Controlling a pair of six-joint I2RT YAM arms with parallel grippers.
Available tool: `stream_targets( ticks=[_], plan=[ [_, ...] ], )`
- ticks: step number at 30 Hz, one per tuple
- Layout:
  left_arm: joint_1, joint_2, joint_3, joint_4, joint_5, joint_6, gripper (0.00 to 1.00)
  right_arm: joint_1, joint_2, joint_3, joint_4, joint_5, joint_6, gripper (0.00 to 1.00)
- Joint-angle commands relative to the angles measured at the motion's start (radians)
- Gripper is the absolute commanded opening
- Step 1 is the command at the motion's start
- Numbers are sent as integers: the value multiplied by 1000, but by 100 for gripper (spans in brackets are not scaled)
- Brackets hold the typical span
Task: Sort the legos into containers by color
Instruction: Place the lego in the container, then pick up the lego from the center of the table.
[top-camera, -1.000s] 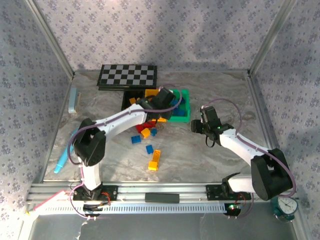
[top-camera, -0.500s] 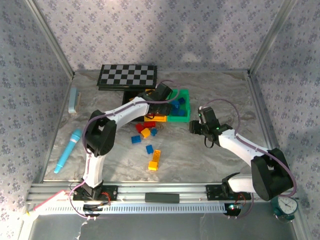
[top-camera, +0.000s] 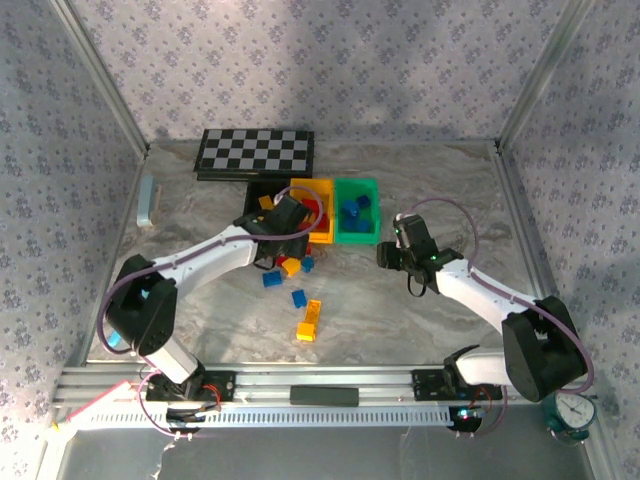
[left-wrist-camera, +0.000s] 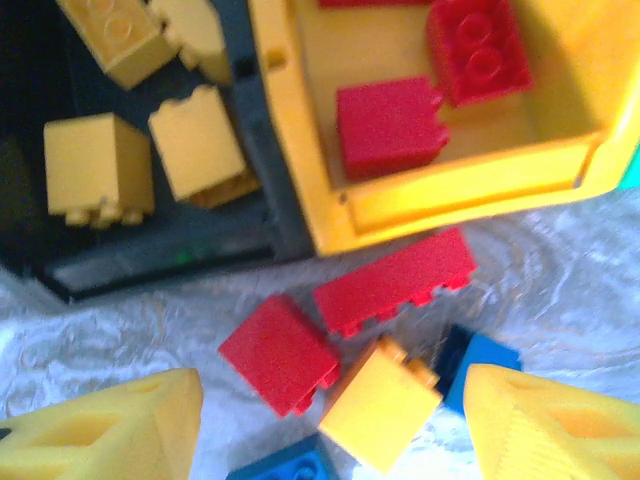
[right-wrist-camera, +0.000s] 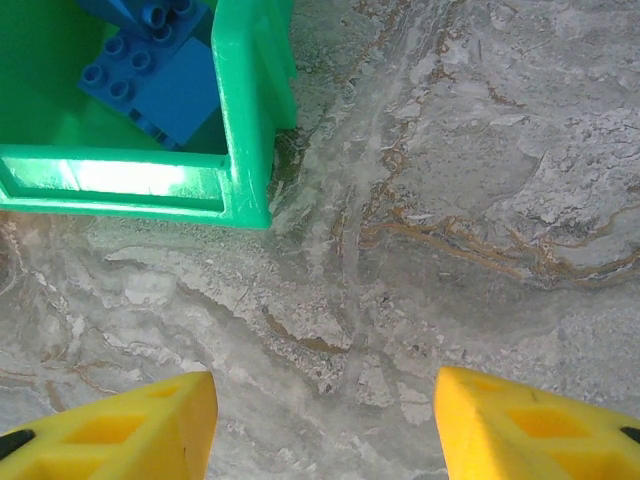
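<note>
Three bins stand side by side at the back: black (top-camera: 258, 192), yellow (top-camera: 322, 190) and green (top-camera: 357, 235). Yellow-orange bricks (left-wrist-camera: 98, 168) lie in the black bin (left-wrist-camera: 250, 130), red bricks (left-wrist-camera: 385, 125) in the yellow bin (left-wrist-camera: 450, 190), blue bricks (right-wrist-camera: 160, 85) in the green bin (right-wrist-camera: 245, 120). My left gripper (top-camera: 278, 243) (left-wrist-camera: 330, 440) hangs open over loose legos: two red bricks (left-wrist-camera: 280, 352), a yellow-orange one (left-wrist-camera: 380, 405) and blue ones (left-wrist-camera: 480, 365). More loose legos (top-camera: 310, 318) lie nearer. My right gripper (top-camera: 390, 252) (right-wrist-camera: 325, 430) is open over bare table, just near of the green bin.
A black-and-white checkerboard (top-camera: 255, 152) lies behind the bins. A pale blue object (top-camera: 147, 200) rests by the left wall. Metal frame posts stand at the back corners, and a small clock (top-camera: 572, 412) sits beyond the near right corner.
My left arm has swung back from above the yellow and green bins toward the near left, and its open gripper now hangs over the loose bricks. The right arm has barely moved.
</note>
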Motion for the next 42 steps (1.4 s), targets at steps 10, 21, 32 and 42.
stream_targets(
  ticks=[10,21,32,42],
  plan=[
    [134,14,-77,14,66,-123,60,17,2,-9,-6,25,-10,61],
    [157,79,-74,56,208,-337,63,30,26,1,-4,27,-12,61],
    [163,117,-51,49,196,-421,63,37,24,2,-8,35,-13,61],
    [164,175,-19,50,222,-406,54,39,23,4,-11,43,-14,61]
  ],
)
